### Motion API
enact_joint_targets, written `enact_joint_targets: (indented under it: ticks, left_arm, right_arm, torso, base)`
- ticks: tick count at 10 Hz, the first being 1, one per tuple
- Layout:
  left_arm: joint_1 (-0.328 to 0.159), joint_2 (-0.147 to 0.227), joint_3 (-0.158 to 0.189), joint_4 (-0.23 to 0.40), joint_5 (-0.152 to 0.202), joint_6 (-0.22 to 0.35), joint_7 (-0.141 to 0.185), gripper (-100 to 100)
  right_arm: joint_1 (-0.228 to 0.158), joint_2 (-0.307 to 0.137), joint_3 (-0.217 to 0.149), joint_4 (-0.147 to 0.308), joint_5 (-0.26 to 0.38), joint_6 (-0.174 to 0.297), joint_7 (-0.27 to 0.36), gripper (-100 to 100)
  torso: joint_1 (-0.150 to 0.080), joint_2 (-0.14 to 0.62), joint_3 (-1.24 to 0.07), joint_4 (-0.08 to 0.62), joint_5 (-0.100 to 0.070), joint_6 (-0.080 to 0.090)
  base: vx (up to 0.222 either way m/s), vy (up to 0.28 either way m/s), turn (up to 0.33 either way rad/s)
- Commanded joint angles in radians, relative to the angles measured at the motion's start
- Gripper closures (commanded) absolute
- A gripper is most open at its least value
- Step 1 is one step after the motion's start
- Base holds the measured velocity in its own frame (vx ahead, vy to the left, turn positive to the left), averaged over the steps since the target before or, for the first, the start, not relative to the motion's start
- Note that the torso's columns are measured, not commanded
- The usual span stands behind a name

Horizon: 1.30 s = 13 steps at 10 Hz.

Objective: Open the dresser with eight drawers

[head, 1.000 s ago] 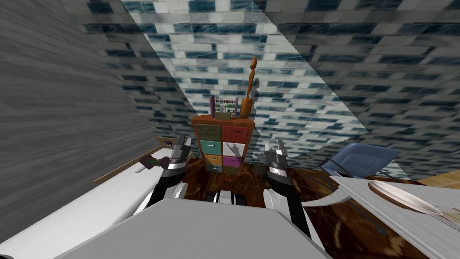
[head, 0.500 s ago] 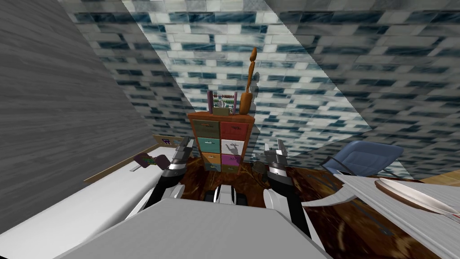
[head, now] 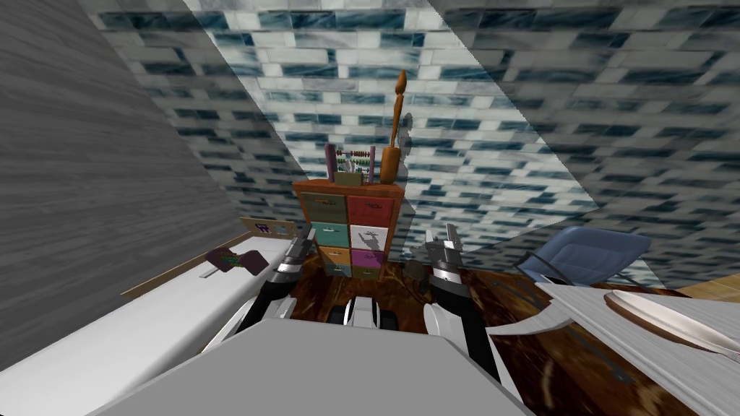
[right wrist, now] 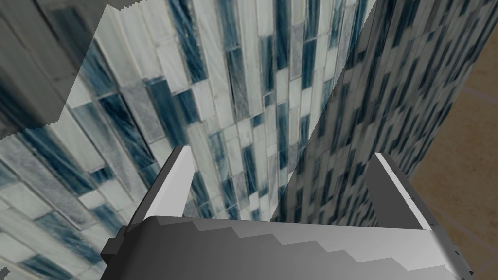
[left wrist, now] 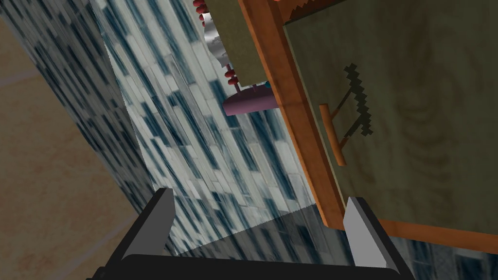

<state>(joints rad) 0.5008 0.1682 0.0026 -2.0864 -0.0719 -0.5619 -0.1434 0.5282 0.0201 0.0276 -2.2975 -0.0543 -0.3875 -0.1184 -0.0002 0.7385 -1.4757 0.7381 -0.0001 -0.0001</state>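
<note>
The dresser (head: pixel 347 225) is a small orange-framed chest with two columns of coloured drawers, standing against the tiled wall ahead; all its drawers look shut. My left gripper (head: pixel 303 239) hangs open by the dresser's left side. In the left wrist view its fingers (left wrist: pixel 359 224) stand wide apart with nothing between them. Beyond them is the olive top-left drawer (left wrist: pixel 418 112) with its wooden bar handle (left wrist: pixel 332 134). My right gripper (head: pixel 441 235) is raised to the right of the dresser, open and empty (right wrist: pixel 279 189).
An abacus (head: pixel 353 162) and a tall wooden figure (head: pixel 394 133) stand on the dresser top. A white bed (head: pixel 137 328) with a purple object (head: pixel 233 259) lies at left. A blue chair (head: pixel 594 253) and a table (head: pixel 578 310) bearing a plate (head: pixel 668 312) are at right.
My view has swung a little, so the dresser and the bed's things sit further left. My left hand has reached slightly closer to the dresser's left side. The right arm is unchanged.
</note>
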Motion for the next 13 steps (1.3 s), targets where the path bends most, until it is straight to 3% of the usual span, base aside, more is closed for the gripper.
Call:
enact_joint_targets:
  ticks: [1,8,13]
  left_arm:
    - [-0.011,0.011,0.001,0.054,-0.001,-0.003,-0.001,-100]
    - [-0.049,-0.027,0.001,0.214,-0.007,-0.012,-0.008,-100]
    - [-0.077,0.000,0.001,0.332,-0.011,-0.018,-0.014,-100]
  right_arm:
    - [0.000,0.000,0.000,0.000,0.000,0.000,0.000,0]
    - [0.000,0.000,0.000,0.000,0.000,0.000,0.000,0]
    - [0.000,0.000,0.000,0.000,0.000,0.000,0.000,0]
  torso:
    - [0.000,0.000,0.000,0.000,0.000,0.000]
    - [-0.001,0.000,0.000,0.000,0.000,0.000]
    - [0.000,0.001,0.000,0.000,0.000,0.000]
  base:
    - [0.042,-0.098,-0.005]
    - [0.050,-0.111,-0.004]
    - [0.048,-0.114,-0.004]
